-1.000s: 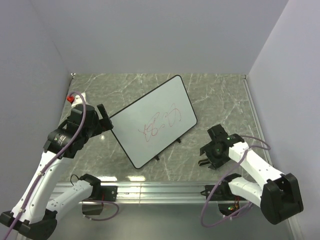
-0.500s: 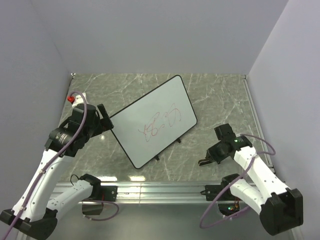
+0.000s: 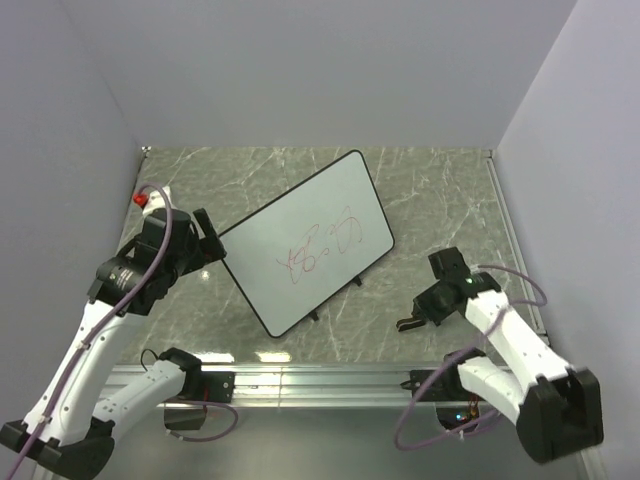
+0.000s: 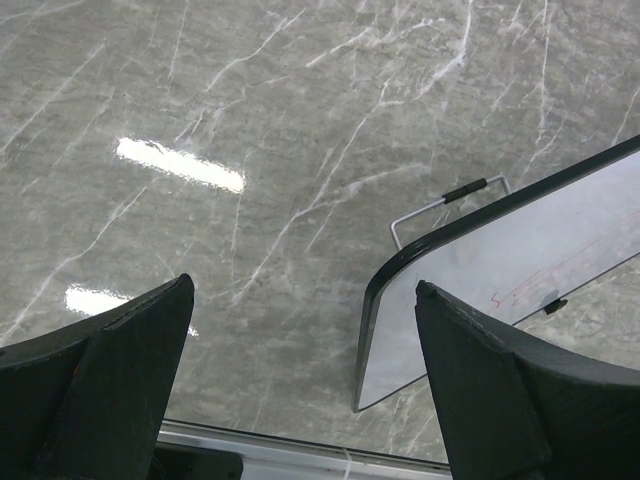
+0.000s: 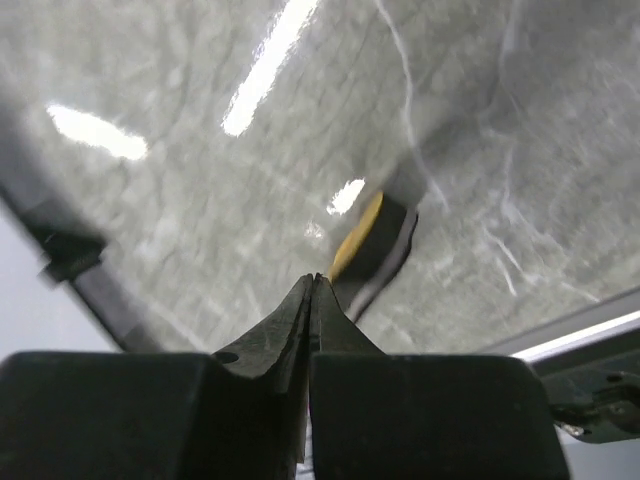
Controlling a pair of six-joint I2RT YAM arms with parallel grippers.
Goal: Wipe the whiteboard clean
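The whiteboard point(image 3: 290, 222) lies tilted across the middle of the marble table, with red scribbles point(image 3: 322, 246) on it. Its near corner point(image 4: 470, 280) shows in the left wrist view, between my wide-open left fingers. My left gripper point(image 3: 207, 243) point(image 4: 300, 295) hovers at the board's left corner, holding nothing. My right gripper point(image 3: 418, 314) point(image 5: 315, 278) is shut, its jaws pressed together with nothing between them. A small yellow and black eraser point(image 5: 378, 245) lies on the table just past the right fingertips, apart from them.
The red plug of my left arm's cable shows at the back left. The board's wire stand point(image 4: 450, 198) sticks out behind its corner. A metal rail point(image 3: 320, 378) runs along the table's near edge. Walls enclose three sides.
My right gripper has closed its jaws from open to fully shut, and the right arm has swung a little rightward. The left arm and the whiteboard have not moved.
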